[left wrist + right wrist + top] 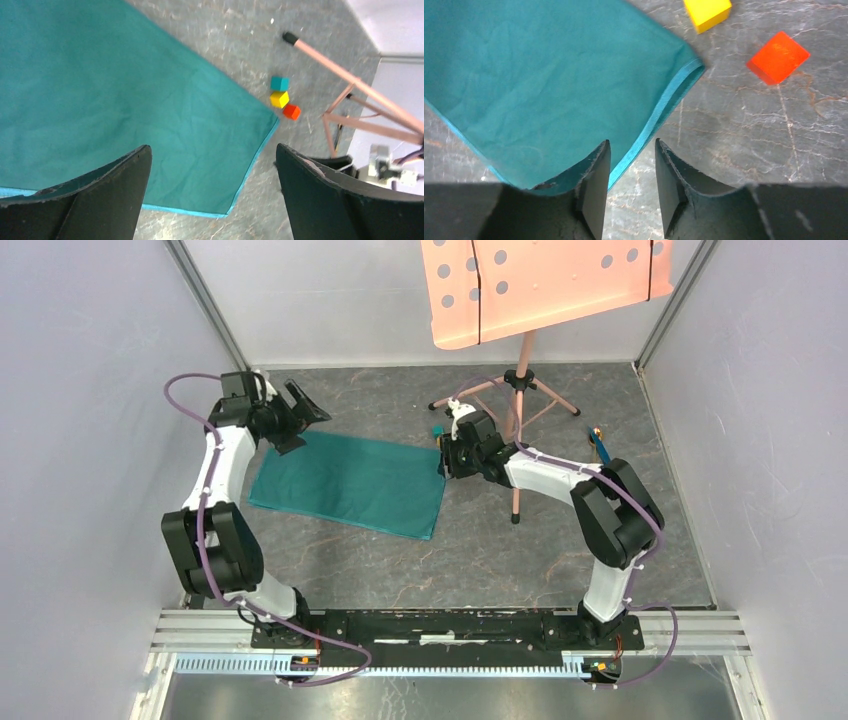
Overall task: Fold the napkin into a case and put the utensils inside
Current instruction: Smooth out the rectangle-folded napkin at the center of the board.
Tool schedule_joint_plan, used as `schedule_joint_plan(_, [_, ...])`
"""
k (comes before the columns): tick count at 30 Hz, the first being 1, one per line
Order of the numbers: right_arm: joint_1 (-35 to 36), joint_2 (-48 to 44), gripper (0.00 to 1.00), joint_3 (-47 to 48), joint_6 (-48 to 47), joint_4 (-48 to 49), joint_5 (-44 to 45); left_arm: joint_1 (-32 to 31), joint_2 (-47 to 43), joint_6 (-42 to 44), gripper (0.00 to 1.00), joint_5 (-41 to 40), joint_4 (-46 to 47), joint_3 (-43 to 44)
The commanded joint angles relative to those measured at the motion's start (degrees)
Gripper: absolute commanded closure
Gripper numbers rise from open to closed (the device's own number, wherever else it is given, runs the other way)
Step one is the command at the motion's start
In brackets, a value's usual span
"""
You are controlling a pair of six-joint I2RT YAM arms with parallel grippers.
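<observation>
On the grey table [500, 560] the green napkin [350, 483] lies flat. The left gripper [303, 426] hangs wide open at its ten o'clock corner, holding nothing. The right gripper [631, 146] is a little open over its three o'clock edge.

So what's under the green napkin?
The grey table and three small cubes show around the napkin. The cloth lies flat with no bumps, and nothing pokes out from its edges. Anything thin beneath it would be covered, so I can't tell.
</observation>
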Motion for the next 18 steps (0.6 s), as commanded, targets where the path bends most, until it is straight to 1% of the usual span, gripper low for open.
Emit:
schedule_joint_plan(1, [-2.44,1.64,0.58,-1.49,3.57,8.24,1.06,-1.14,-4.47,4.57,0.00,0.64,0.64,-5.23])
schedule_joint_plan(5, [-3.18,4.07,0.59,-1.31,3.16,10.42,1.27,-3.19,-9.92,4.75,0.00,-2.46,1.83,-9.76])
schedule_joint_plan(7, [-3.57,5.48,0.65,-0.32,3.17,10.47,0.49,-4.00,-11.73,3.78,0.00,-1.64,3.16,-11.70])
schedule_joint_plan(8, [-3.62,6.10,0.66,0.15,3.29,10.33,0.59,-4.25,-12.46,3.40,0.00,-1.15,3.40,-12.30])
schedule_joint_plan(10, [-3.74,6.83,0.68,0.79,3.30,10.53,0.63,-4.74,-13.39,3.20,0.00,-0.66,3.36,-12.66])
schedule_joint_plan(14, [-3.95,8.98,0.69,3.04,2.84,10.15,0.81,-5.01,-14.87,3.32,0.00,-0.41,2.38,-12.75])
schedule_joint_plan(18, [-4.42,10.35,0.75,4.48,2.08,10.22,1.56,-5.10,-15.69,3.53,0.00,-1.02,1.63,-13.31])
